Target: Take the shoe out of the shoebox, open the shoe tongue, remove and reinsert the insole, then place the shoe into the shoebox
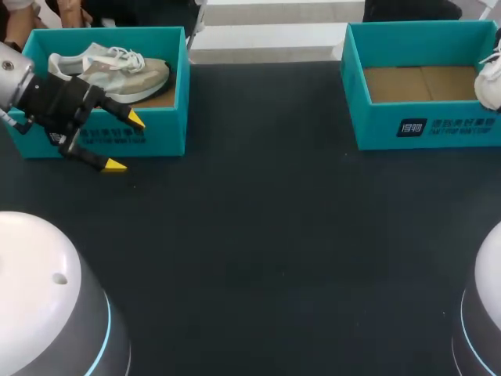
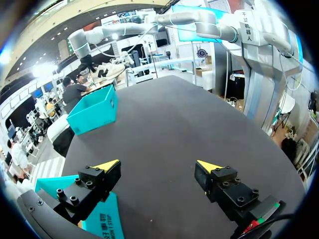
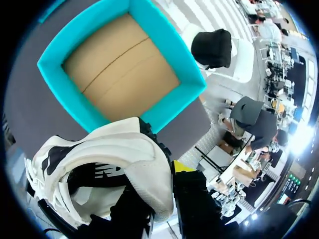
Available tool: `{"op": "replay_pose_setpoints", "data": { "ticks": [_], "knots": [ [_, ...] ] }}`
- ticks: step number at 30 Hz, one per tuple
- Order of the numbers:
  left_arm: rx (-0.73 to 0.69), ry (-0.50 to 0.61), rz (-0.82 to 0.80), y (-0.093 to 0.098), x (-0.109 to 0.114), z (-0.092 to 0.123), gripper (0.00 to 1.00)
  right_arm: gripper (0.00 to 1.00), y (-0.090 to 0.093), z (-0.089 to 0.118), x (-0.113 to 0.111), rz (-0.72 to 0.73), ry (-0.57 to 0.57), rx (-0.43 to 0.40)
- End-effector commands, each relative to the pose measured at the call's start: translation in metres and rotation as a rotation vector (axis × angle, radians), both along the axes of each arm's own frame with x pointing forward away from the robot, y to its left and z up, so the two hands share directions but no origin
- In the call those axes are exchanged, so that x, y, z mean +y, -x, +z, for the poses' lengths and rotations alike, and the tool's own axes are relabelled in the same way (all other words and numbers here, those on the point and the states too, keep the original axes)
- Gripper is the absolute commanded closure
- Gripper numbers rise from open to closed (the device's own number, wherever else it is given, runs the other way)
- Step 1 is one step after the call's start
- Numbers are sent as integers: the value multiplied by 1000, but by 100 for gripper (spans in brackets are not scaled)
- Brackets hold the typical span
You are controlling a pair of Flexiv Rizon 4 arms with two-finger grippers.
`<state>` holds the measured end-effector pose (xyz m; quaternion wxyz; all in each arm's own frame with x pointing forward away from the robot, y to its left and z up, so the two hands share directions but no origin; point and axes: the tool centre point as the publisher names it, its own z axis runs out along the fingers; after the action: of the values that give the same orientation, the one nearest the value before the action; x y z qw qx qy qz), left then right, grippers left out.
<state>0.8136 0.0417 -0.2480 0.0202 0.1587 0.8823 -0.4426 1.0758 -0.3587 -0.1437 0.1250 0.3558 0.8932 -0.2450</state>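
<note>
Tabletop [image 1: 266, 219] dark, left fingers [image 2: 107, 165] spread, right fingers [image 3: 182, 167] pinching white shoe [image 3: 114, 154] above shoebox [image 3: 192, 84].

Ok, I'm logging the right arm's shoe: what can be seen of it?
The shoe is white with black side patches and white laces, its upper textured and mesh-like. It is held above the open teal box. The right gripper clamps its collar, one finger outside, the other hidden.

Dark charcoal table [image 1: 258, 235], matte top, perhaps felt-covered
</note>
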Motion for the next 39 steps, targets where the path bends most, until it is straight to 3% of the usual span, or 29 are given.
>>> {"op": "replay_pose_setpoints", "data": {
  "ticks": [1, 5, 8, 9, 12, 39],
  "knots": [
    [0, -3, 0, 1, 0, 0, 0, 100, -5, -1, -3, -781, -59, -212],
    [0, -3, 0, 1, 0, 0, 0, 100, 4, -5, -4, -961, -85, -220],
    [0, -3, 0, 1, 0, 0, 0, 100, 12, -9, -4, -1091, -139, -285],
    [0, -3, 0, 1, 0, 0, 0, 100, 14, -11, -4, -1146, -177, -343],
    [0, -3, 0, 1, 0, 0, 0, 100, 18, -11, -4, -1205, -173, -369],
    [0, -3, 0, 1, 0, 0, 0, 100, 20, -13, 2, -1201, -187, -391]
  ]
}}
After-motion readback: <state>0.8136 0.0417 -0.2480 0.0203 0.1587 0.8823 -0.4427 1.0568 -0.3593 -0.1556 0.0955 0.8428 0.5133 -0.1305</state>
